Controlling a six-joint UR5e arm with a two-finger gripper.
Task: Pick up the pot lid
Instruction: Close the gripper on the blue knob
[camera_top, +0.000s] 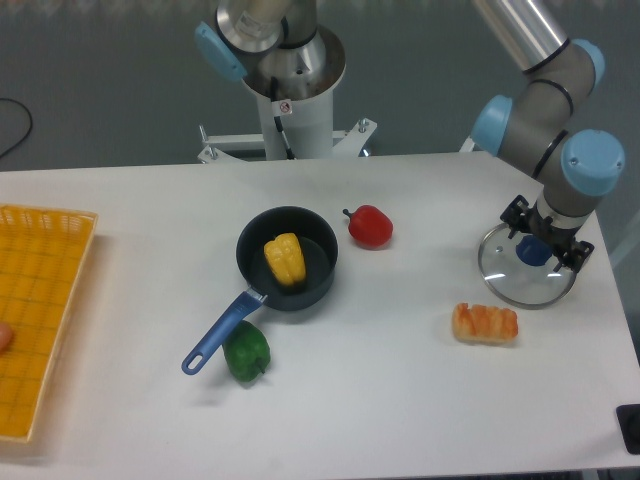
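blue is shown by the knob (533, 251) of the pot lid (508, 284), which is laid knob up on the bench (380, 390), at the right of the view. the hand (549, 235) is held over it with fingers spread, nothing seen gripped. the knob is placed below the gap, slightly toward its lower left as viewed; the height between cannot be judged. no long axis is given by the round lid, so a slight shift that way, then lowering, seems needed.
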